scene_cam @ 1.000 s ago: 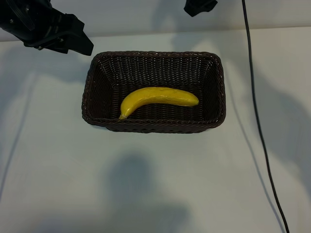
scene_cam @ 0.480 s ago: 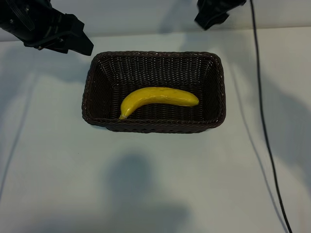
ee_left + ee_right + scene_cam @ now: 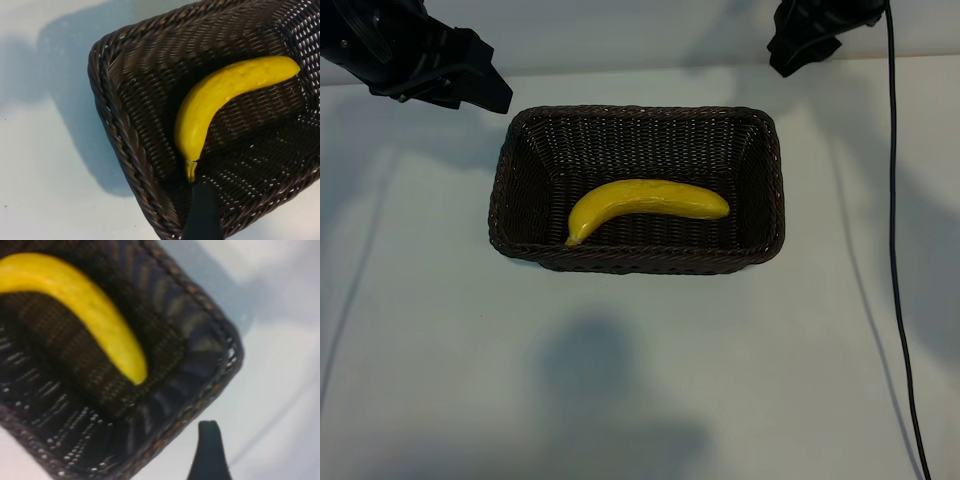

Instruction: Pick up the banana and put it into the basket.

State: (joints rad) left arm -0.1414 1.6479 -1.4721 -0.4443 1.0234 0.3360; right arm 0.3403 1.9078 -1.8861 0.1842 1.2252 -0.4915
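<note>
the banana (image 3: 645,205) lies inside the basket (image 3: 515,170); the left gripper (image 3: 470,85) and right gripper (image 3: 800,45) hang above its far corners, jaws wide, holding nothing

basket (image 3: 638,262): dark brown woven wicker, ribbed rough weave, slight sheen on the strands
banana (image 3: 645,204): smooth yellow skin, soft satin shine, faint speckling
tabletop (image 3: 620,380): plain white, smooth, matt
cable (image 3: 897,250): black, smooth, plastic-looking sheath
left claw (image 3: 485,90): black, matt, plastic-looking
right claw (image 3: 795,50): same black matt finish
</note>
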